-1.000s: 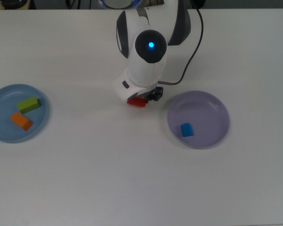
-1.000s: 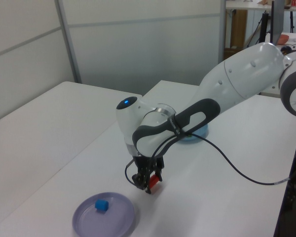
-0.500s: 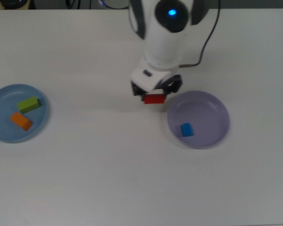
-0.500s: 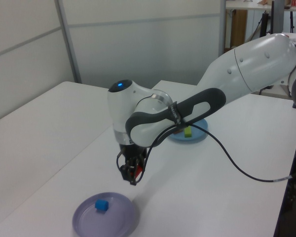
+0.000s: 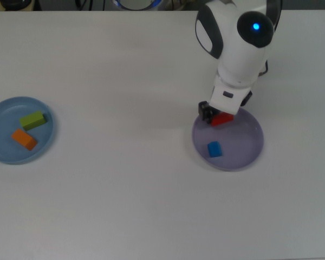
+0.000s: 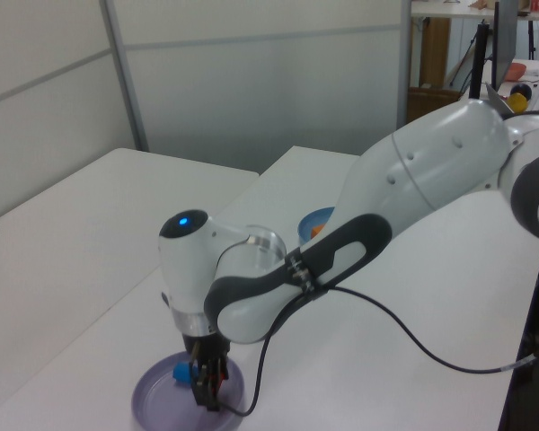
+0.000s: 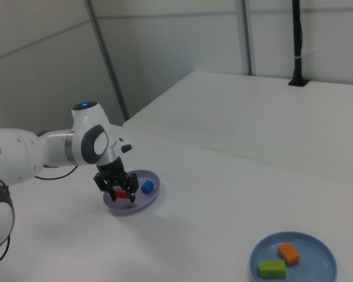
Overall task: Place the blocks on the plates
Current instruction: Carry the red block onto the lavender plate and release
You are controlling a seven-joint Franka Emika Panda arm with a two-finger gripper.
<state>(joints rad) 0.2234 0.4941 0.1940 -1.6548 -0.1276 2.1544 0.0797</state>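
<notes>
You are looking at a lab or office room: plain white tables pushed together, pale partition walls with metal strips, a black pole, and a cluttered desk behind the arm.

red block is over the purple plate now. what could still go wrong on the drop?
1. The gripper holds the small red oblong block near the rim of the round lavender plate, at the top view's upper left; released here, it might catch the rim and tip out.
2. The small blue cube sits close by on that plate; a bouncing block could knock it.
</notes>
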